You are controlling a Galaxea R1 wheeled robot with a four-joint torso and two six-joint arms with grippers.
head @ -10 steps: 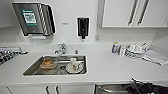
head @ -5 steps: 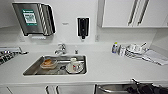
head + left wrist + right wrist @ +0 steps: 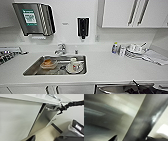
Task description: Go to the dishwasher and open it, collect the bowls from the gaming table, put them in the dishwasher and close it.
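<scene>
The dishwasher [image 3: 50,117], its brushed-steel front tilted slightly out from the white cabinet face, sits under the counter to the right of the sink, with the right gripper [image 3: 60,108] at its curved steel bar handle [image 3: 50,109] near the door's top edge. The left wrist view shows the dark gripper meeting the handle, but whether its fingers are clamped around the bar or merely touching it cannot be told. In the head view the steel top edge of the dishwasher [image 3: 112,88] shows just below the counter's front lip, with the dark right arm [image 3: 142,88] reaching in beside it. The right wrist view gives a close blur of steel and a dark bar. The left gripper's fingers cannot be made out. Above, the white counter [image 3: 110,67] holds a steel sink [image 3: 32,68] with an orange-brown bowl [image 3: 48,63] and a white cup on a saucer [image 3: 74,66] inside; a tap [image 3: 60,48] stands behind it. Stacked plates [image 3: 135,51] lie to the right, and a paper-towel dispenser [image 3: 33,18] and black soap dispenser [image 3: 82,26] hang on the wall.
</scene>
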